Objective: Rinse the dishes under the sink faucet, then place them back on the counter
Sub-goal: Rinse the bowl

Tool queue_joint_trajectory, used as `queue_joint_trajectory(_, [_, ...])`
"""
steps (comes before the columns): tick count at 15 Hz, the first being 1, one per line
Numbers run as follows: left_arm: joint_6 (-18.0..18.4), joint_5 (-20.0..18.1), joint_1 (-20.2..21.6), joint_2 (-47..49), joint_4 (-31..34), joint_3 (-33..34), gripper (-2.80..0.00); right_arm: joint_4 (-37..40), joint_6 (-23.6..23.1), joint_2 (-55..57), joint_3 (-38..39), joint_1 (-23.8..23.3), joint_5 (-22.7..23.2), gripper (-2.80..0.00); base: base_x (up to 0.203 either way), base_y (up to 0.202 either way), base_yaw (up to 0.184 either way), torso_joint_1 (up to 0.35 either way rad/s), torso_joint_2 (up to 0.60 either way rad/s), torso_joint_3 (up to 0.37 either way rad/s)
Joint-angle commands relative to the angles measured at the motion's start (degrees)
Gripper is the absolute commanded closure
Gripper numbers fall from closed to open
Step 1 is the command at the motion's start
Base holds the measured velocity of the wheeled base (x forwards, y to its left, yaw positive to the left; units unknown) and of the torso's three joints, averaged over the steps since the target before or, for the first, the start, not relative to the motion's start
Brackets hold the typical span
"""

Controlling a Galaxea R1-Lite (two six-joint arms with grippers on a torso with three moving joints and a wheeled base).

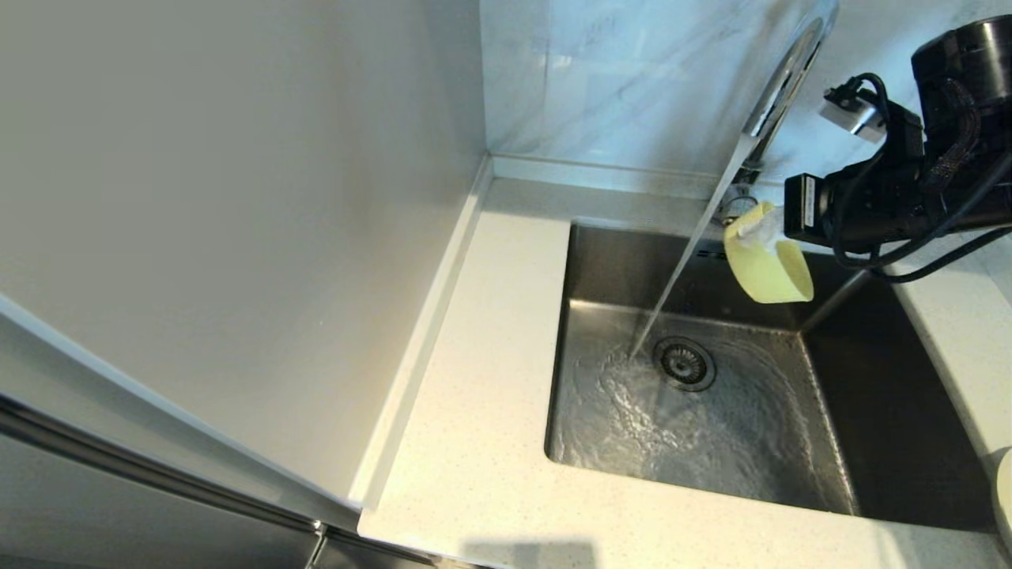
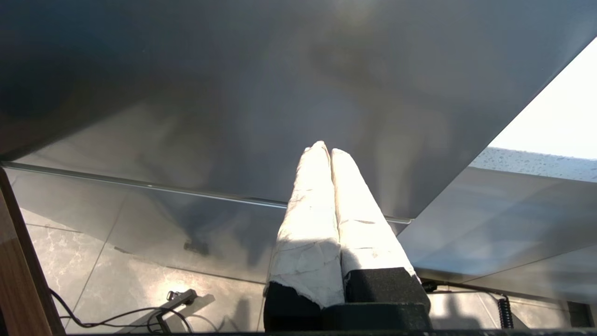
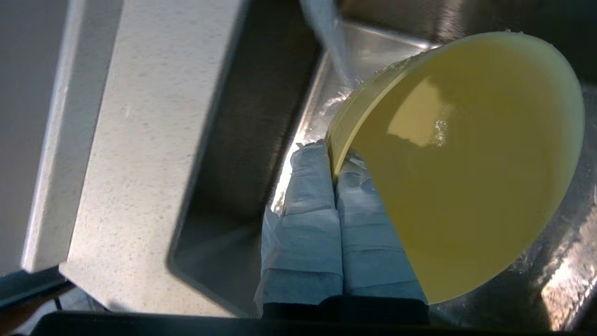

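1. Head view: the pale-yellow bowl point(image 1: 765, 257) hangs tipped on its side above the far right part of the sink point(image 1: 885, 411), near the base of the faucet point(image 1: 779, 95) and clear of the basin floor.
2. The right gripper point(image 1: 763, 225) has its taped fingers clamped tight on the bowl's rim; in the right wrist view the two fingers point(image 3: 308, 205) lie pressed together with the rim of the bowl point(image 3: 466, 163) pinched between their tips, the bowl's wet inside facing the camera.
3. A stream of water point(image 1: 684, 265) runs slanting from the faucet spout down to the basin floor, landing just beside the round drain strainer point(image 1: 685, 363). The stream passes to the left of the bowl, not into it.
4. Rippled water spreads across the floor of the sink around the strainer.
5. The speckled counter point(image 1: 474, 379) surrounds the basin on the left and front, with the grey-veined wall point(image 1: 617, 79) behind.
6. The left gripper point(image 2: 326, 151) is parked away from the sink, its white-wrapped fingers closed against each other with nothing between them, pointing at a dull metal panel point(image 2: 233, 93).
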Motion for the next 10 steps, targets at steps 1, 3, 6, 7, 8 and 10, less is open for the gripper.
queue_joint_trajectory(1, [0.00,-0.01,0.00,0.00,0.00,0.00,0.00,0.11,2.22,-0.48,0.46,-2.27,0.25,0.00,0.000,0.000,0.000,0.000,0.00,0.000])
queue_joint_trajectory(3, [0.00,-0.01,0.00,0.00,0.00,0.00,0.00,0.01,8.30,-0.05,-0.30,-4.38,1.28,0.00,0.000,0.000,0.000,0.000,0.00,0.000])
queue_joint_trajectory(6, [0.00,0.08,0.00,0.00,0.00,0.00,0.00,0.07,21.16,1.44,-4.20,-7.83,7.04,0.00,0.000,0.000,0.000,0.000,0.00,0.000])
queue_joint_trajectory(7, [0.00,0.01,0.00,0.00,0.00,0.00,0.00,0.06,26.55,1.97,-5.69,-9.57,9.40,0.00,0.000,0.000,0.000,0.000,0.00,0.000])
queue_joint_trajectory(8, [0.00,-0.01,0.00,0.00,0.00,0.00,0.00,0.00,31.60,2.44,-6.80,-12.39,12.99,0.00,0.000,0.000,0.000,0.000,0.00,0.000])
queue_joint_trajectory(10, [0.00,0.03,0.00,0.00,0.00,0.00,0.00,-0.78,39.82,3.29,-7.41,-18.60,21.95,0.00,0.000,0.000,0.000,0.000,0.00,0.000])
